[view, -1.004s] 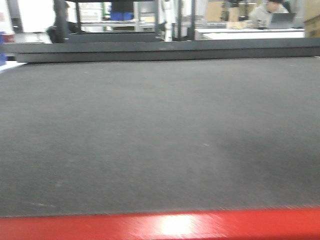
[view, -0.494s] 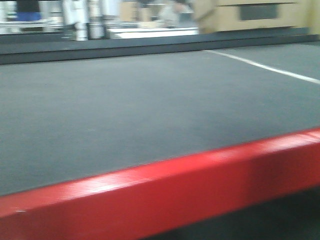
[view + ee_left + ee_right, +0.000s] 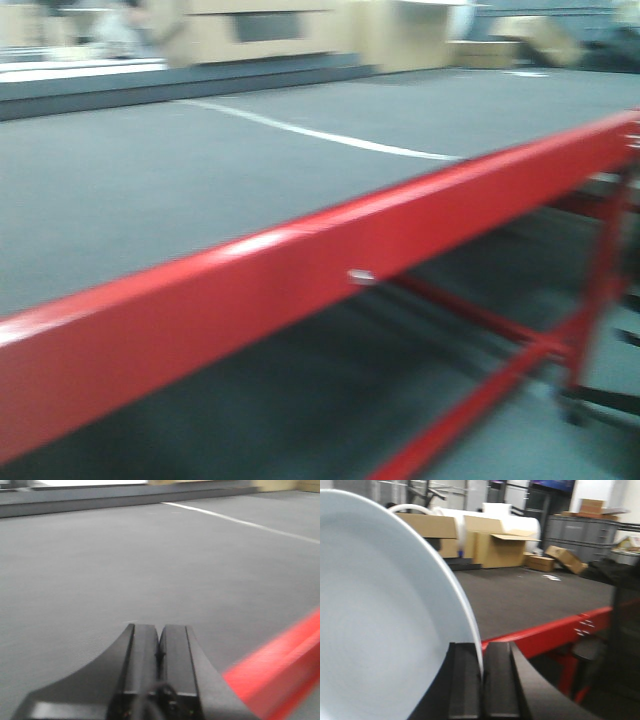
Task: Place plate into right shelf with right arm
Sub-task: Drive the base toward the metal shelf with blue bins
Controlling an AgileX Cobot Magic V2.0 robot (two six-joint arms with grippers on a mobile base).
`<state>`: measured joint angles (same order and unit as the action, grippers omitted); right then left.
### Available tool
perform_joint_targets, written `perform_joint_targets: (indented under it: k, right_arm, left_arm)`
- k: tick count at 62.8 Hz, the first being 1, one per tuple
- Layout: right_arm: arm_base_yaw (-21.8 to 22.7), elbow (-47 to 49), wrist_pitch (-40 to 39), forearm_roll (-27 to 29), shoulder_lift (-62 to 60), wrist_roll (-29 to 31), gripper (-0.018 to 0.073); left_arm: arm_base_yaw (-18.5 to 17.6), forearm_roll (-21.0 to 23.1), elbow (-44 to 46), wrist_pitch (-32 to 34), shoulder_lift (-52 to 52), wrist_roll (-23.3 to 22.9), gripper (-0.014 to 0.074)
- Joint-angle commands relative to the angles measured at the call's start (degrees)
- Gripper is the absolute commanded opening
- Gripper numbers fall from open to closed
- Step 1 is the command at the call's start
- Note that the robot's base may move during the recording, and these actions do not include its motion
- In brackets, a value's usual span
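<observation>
The pale blue-white plate [image 3: 375,615] fills the left of the right wrist view, held on edge. My right gripper [image 3: 481,652] is shut on the plate's rim, one black finger on each side. My left gripper [image 3: 159,632] is shut with nothing between its fingers, hovering over the dark grey tabletop [image 3: 150,560]. The right shelf is out of view. Neither gripper shows in the blurred front view.
The red-framed table [image 3: 300,260] runs diagonally across the front view, its red legs [image 3: 590,300] at the right. A white line [image 3: 320,135] crosses the grey mat. Cardboard boxes [image 3: 495,547] and grey crates [image 3: 585,530] stand beyond the table.
The front view has swung rightward: the table's red edge, first level along the bottom, now runs diagonally, with the table's right end and legs in sight.
</observation>
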<state>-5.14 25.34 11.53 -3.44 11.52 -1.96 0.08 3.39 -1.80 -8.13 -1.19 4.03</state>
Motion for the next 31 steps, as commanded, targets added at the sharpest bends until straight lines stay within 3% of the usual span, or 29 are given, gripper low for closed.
perform_joint_targets:
  k: [1,31]
  right_arm:
    - [0.18,1.53,-5.52,-0.48,1.03,0.46,0.0052]
    - [0.18,1.53,-5.52,-0.48,1.03,0.46,0.0052]
  left_arm:
    - [0.11,0.24,-0.48,5.20,0.02,0.16,-0.0047]
    - [0.11,0.24,-0.48,5.20,0.02,0.16,-0.0047]
